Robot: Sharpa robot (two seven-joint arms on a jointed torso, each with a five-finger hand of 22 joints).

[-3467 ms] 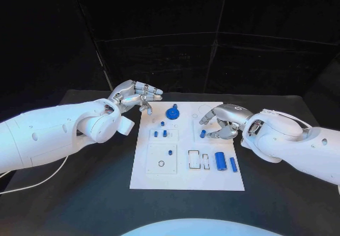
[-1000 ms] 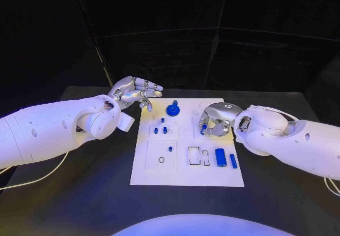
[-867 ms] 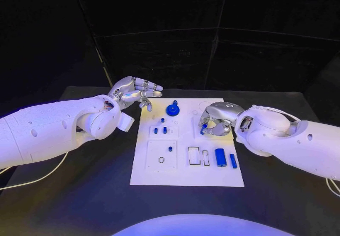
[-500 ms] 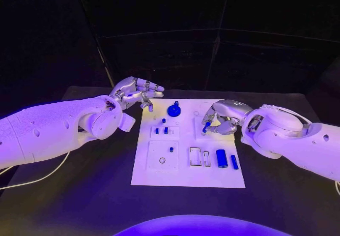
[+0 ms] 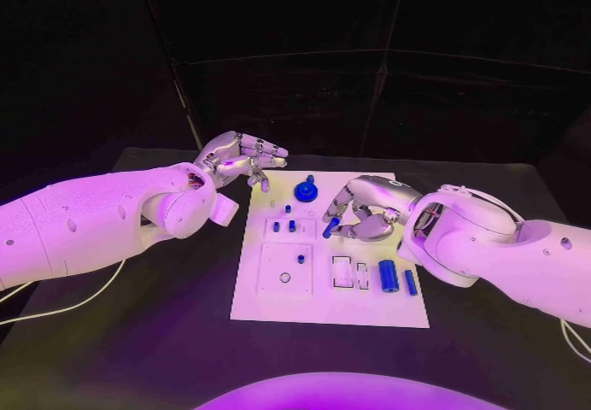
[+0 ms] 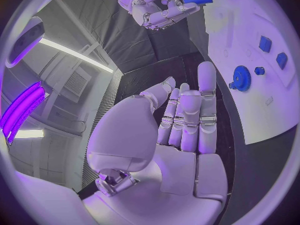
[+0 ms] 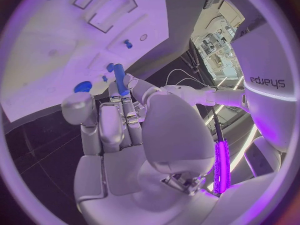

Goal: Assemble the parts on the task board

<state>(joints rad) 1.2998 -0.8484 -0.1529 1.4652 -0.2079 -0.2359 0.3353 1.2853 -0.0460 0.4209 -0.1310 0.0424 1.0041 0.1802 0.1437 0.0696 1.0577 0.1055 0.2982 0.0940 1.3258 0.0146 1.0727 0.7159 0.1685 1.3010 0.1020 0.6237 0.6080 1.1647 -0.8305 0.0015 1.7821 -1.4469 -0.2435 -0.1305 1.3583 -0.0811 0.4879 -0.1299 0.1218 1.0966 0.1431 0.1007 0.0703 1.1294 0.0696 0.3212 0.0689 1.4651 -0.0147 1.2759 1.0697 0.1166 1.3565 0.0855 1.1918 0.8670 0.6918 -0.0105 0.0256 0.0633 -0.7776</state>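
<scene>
Blue, slim peg [image 5: 331, 227] pinched by right robot hand [image 5: 361, 210]; left robot hand [image 5: 239, 158] empty, fingers apart.

Dim black surroundings, magenta-violet wash, sharp head view, fisheye-bent wrist views

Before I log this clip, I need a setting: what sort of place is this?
Probably a robotics lab or test cell. A white task board with small blue parts lies on a black table against black backdrop panels, and the right robot hand holds a blue peg above it.
</scene>
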